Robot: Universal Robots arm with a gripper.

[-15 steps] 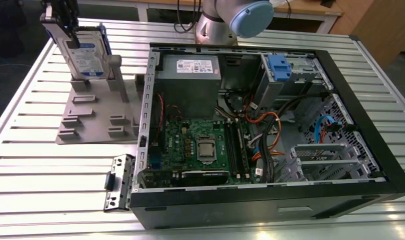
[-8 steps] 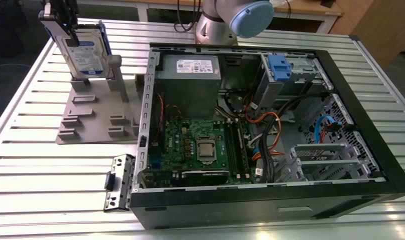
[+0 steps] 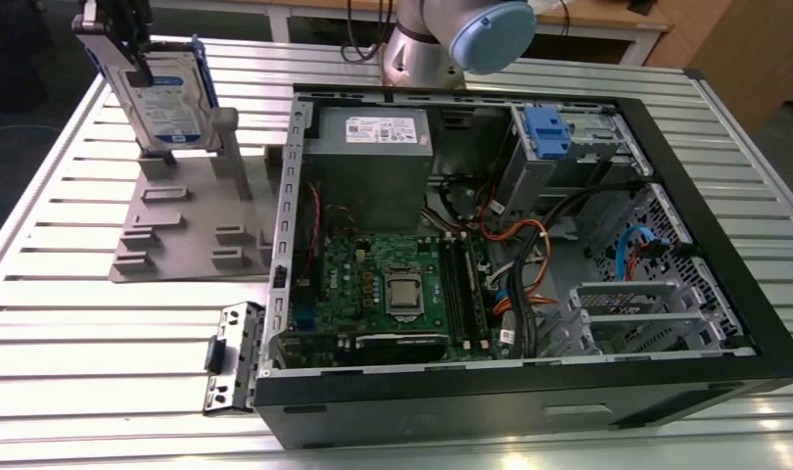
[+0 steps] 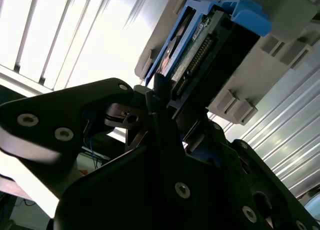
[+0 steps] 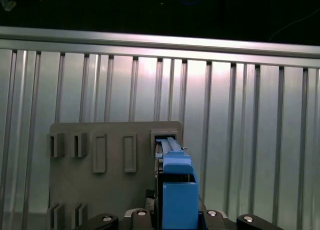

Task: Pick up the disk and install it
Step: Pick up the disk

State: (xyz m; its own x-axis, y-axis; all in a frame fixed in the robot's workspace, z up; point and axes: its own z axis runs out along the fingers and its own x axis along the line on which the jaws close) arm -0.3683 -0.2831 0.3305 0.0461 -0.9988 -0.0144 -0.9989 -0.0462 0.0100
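Observation:
The disk [image 3: 168, 98] is a silver drive with a white-and-blue label in a blue carrier. It stands on edge at the exterior view's far left, its lower end between the uprights of a grey holder [image 3: 188, 225]. My gripper [image 3: 119, 41] is shut on its upper end. In the second wrist view the black fingers [image 4: 150, 102] clamp the disk [image 4: 200, 50] at its connector end. The first wrist view looks down along the blue carrier [image 5: 177, 190] to the holder's slot [image 5: 167, 140]. I cannot tell whether the disk has come free of the slot.
An open computer case [image 3: 501, 406] lies on the slatted metal table [image 3: 57, 323], right of the holder. Inside are a grey power supply [image 3: 368, 147], the motherboard [image 3: 396, 289] and a metal cage with a blue latch [image 3: 553, 132]. A loose bracket [image 3: 233, 357] lies by the case.

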